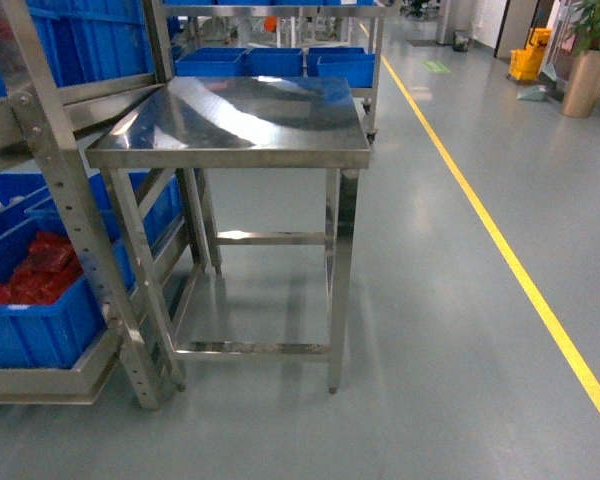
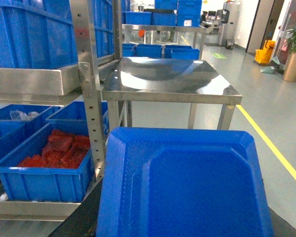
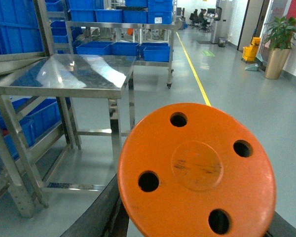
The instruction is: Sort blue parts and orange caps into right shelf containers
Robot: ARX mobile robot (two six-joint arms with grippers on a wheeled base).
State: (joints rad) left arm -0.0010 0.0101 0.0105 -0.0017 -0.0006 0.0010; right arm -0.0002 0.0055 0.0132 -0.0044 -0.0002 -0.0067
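In the left wrist view a blue part (image 2: pixel 187 182), a flat moulded piece with a raised rim, fills the lower frame right at the camera. My left gripper (image 2: pixel 180 224) is shut on it, with dark fingers (image 2: pixel 74 222) showing at its edge. In the right wrist view an orange cap (image 3: pixel 197 170), a round face with several holes, sits in my right gripper (image 3: pixel 192 222), dark fingers (image 3: pixel 96 212) beside it. Blue crates (image 1: pixel 40 320) stand on the steel shelf at the left; one crate (image 2: pixel 44 173) holds red pieces. Neither gripper shows in the head view.
A steel table (image 1: pixel 230 120) stands straight ahead against the shelf post (image 1: pixel 70 210). More blue crates (image 1: pixel 270 62) sit on a rack behind it. A yellow floor line (image 1: pixel 520 270) runs along the right. A plant pot (image 1: pixel 590 70) and a yellow bucket (image 1: pixel 527 60) stand far right.
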